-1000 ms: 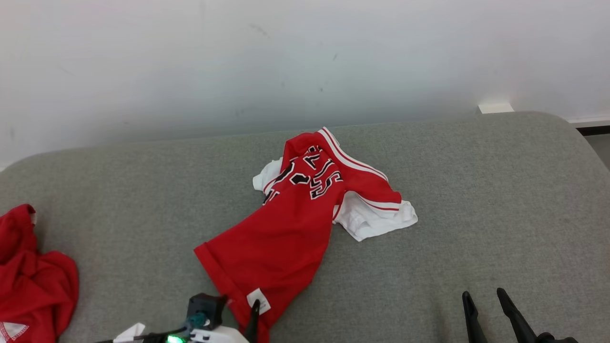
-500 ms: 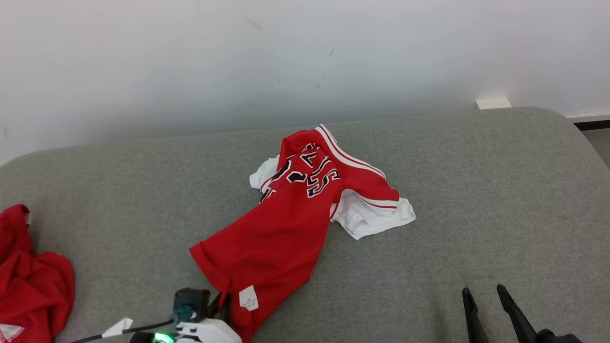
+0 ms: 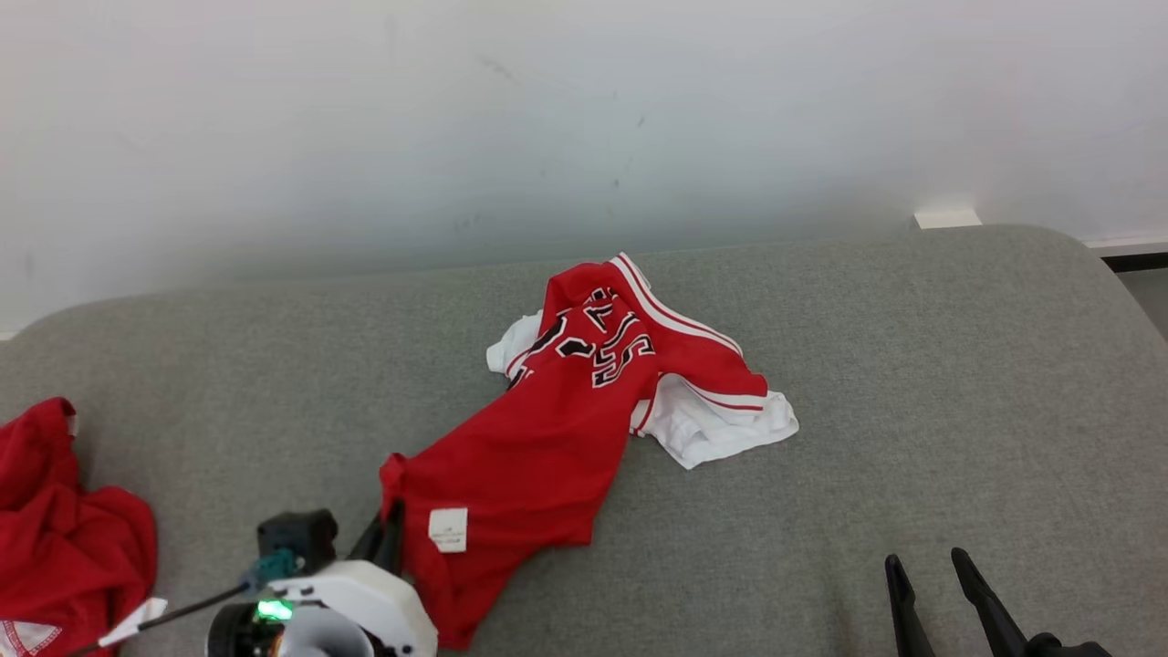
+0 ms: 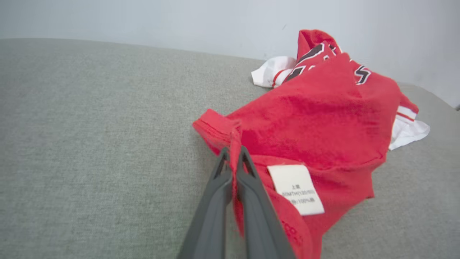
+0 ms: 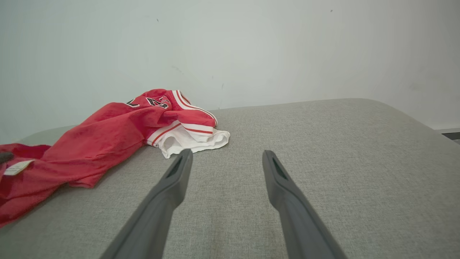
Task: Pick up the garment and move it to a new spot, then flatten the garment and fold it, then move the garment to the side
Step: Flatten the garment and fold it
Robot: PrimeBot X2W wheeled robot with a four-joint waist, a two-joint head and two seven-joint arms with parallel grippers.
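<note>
Pinching garment [image 4: 316, 118] hem, left tool [image 4: 233, 153] newly closed, hem bunched

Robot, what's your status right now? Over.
Left gripper shut on hem of red jersey. Right gripper open, empty. Second red garment far left, not in the way.

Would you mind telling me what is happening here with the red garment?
The robot's left claw is shut on the hem of the crumpled red and white jersey with black lettering, beside its white label; the jersey lies on the grey fabric cushion. The right claw hangs open over bare cushion, apart from it. A second red garment lies at the far left.
</note>
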